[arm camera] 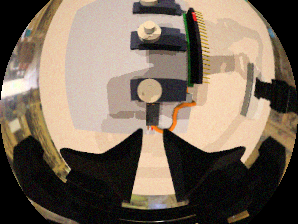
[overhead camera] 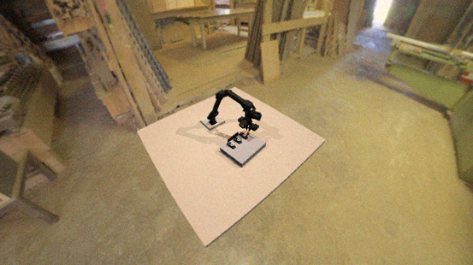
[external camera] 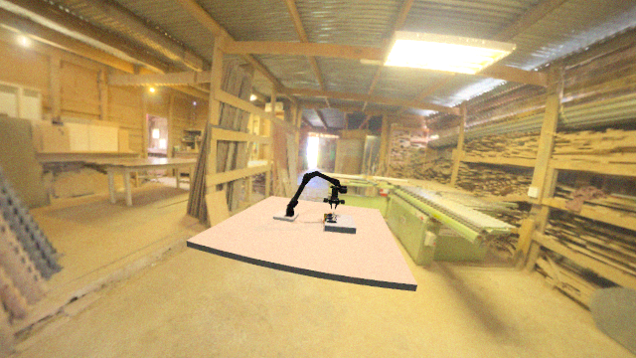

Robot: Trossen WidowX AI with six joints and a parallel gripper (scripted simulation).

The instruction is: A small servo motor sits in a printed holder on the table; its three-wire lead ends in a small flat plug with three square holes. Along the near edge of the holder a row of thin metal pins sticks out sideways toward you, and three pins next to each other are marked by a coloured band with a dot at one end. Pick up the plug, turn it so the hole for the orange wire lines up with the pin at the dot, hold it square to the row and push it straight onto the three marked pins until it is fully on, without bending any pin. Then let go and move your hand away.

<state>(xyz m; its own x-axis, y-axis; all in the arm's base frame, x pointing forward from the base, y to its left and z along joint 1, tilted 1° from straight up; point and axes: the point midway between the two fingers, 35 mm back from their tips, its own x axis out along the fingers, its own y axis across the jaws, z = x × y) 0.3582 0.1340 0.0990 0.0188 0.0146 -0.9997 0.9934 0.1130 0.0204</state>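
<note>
My gripper (arm camera: pixel 152 131) (overhead camera: pixel 248 132) (external camera: pixel 333 207) points down above the holder's edge, its fingers partly open with nothing held. In the wrist view the plug (arm camera: pixel 153 115) is a small dark block just beyond the gap between the fingertips, beside the nearest servo motor (arm camera: pixel 149 91). The orange wire (arm camera: pixel 175 119) loops from the servo's right side to the plug's near end. The grey holder (arm camera: pixel 90 75) (overhead camera: pixel 244 152) (external camera: pixel 343 225) lies on the table. A row of thin golden pins (arm camera: pixel 205 55) sticks out from a black strip; a red mark (arm camera: pixel 194 17) shows at its far end. The dot cannot be made out.
Two more servo motors (arm camera: pixel 149 32) (arm camera: pixel 148 2) stand in line past the nearest one, left of the pin strip. The arm's base plate (overhead camera: pixel 207 125) (external camera: pixel 281 218) stands on the pale table top (overhead camera: pixel 207 186) (external camera: pixel 278 249), on the pin side of the holder.
</note>
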